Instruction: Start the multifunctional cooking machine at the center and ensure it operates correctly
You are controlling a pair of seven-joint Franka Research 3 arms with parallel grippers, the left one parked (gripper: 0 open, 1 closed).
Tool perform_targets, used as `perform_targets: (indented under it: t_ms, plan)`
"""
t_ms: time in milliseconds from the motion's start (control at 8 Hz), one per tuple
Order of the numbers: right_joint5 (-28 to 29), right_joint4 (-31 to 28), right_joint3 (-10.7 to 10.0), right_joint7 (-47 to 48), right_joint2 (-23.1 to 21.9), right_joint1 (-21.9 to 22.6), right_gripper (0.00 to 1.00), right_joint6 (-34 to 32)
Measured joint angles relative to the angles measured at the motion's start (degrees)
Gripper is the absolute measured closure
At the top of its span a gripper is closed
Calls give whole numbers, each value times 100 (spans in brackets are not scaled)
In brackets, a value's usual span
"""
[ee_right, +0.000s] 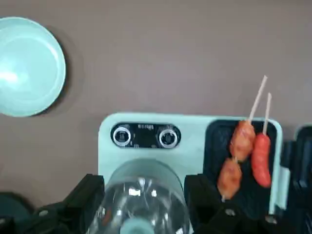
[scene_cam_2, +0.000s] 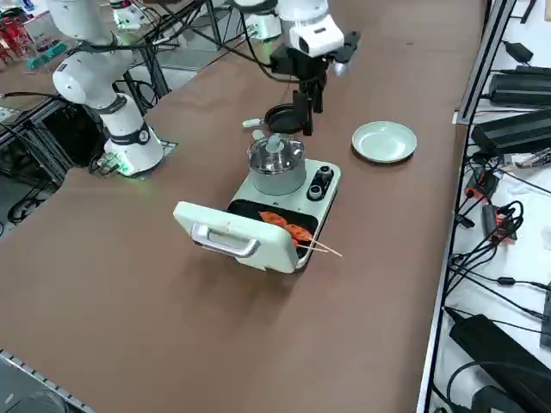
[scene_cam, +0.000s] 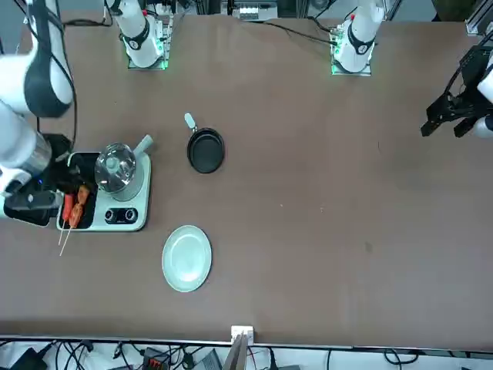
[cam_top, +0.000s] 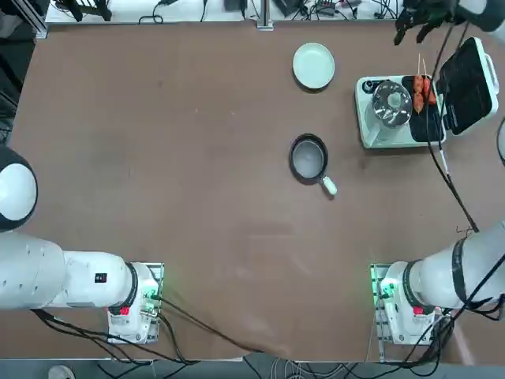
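A pale mint-green rectangular multifunctional cooking machine (cam_top: pixel 379 137) stands on the wide brown tabletop (cam_top: pixel 221 205), in the far right part of it. Its hinged lid (cam_top: pixel 466 85), pale outside and black inside, is swung open to the right. A black panel (ee_right: pixel 145 136) at the machine's far left corner carries two round dark knobs with silvery rings, a left knob (ee_right: pixel 122 136) and a right knob (ee_right: pixel 168 138).

Nearer than the panel, on the left part of the machine, sits a round steel pot (scene_cam_2: pixel 275 178) with a domed clear glass lid (cam_top: pixel 392 103) on it. To the right of the pot, a black rectangular grill plate (ee_right: pixel 213 146) holds two skewers side by side: an orange-brown skewer of two plump pieces (ee_right: pixel 242 141) on the left and a smooth red sausage skewer (ee_right: pixel 261 160) on the right. Their pale sticks point to the far side and reach past the machine's edge.

The black two-finger right gripper (ee_right: pixel 144 183) hovers above the machine, its fingers apart, with nothing held between them.

Left of the machine, a round pale green plate (cam_top: pixel 314 65) lies well apart from it. Nearer than the plate, a small dark round frying pan (cam_top: pixel 308 158) rests with its white handle (cam_top: pixel 330 185) pointing near and right.
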Motion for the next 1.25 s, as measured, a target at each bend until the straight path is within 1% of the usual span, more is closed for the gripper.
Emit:
perform_targets:
  t_ms: [125,250,625,1000,1250]
  plan:
    - [8,2,4,115,238,72,0,366]
    - [20,10,6,445,460,127,0,670]
    - [32,39,6,1715,1073,197,0,1154]
    - [173,156,8,2537,1585,289,2,1408]
    - [288,274,8,2823,1724,359,5,1404]
